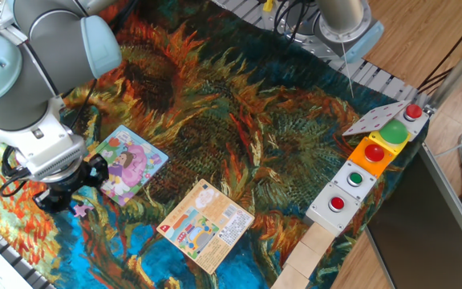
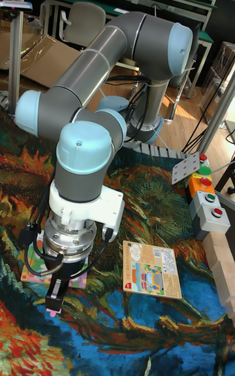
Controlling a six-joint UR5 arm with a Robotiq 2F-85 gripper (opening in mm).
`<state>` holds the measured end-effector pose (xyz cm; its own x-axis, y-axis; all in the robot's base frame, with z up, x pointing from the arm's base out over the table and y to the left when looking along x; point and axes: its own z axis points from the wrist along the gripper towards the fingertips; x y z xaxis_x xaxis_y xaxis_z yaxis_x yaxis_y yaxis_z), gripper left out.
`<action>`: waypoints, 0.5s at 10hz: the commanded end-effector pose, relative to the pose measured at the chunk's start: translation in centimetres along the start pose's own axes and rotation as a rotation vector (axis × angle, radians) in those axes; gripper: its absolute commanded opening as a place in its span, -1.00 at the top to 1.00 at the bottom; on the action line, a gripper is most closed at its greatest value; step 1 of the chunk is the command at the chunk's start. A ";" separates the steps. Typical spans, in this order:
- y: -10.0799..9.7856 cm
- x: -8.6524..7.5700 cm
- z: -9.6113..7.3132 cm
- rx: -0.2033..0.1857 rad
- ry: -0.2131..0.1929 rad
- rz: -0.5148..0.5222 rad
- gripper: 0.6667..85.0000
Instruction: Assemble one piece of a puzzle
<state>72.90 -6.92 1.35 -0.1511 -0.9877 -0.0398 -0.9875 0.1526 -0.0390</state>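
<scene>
Claw (image 1: 64, 201) low over the piece (image 1: 81, 209), grip open, puzzle (image 1: 128, 163) just beside, open worktop (image 1: 239, 120) beyond.

1. The UR5 arm (image 2: 98, 56) rises from its base at the far side of the table and folds forward and down toward the near left corner.
2. Its wrist (image 1: 42, 148) points straight down, with black cables looped around the flange.
3. The gripper (image 2: 55, 301) hangs just above the surface, fingers vertical.
4. The jaws stand wide open.
</scene>
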 end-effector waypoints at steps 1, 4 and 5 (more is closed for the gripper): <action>-0.6 0.0 0.2 0.007 -0.010 -0.006 -0.91; -1.2 0.1 0.9 0.007 -0.007 -0.020 -0.91; -1.0 -0.4 1.2 -0.012 -0.024 -0.017 -0.89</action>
<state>73.65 -7.04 0.60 -0.1335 -0.9902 -0.0415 -0.9901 0.1351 -0.0392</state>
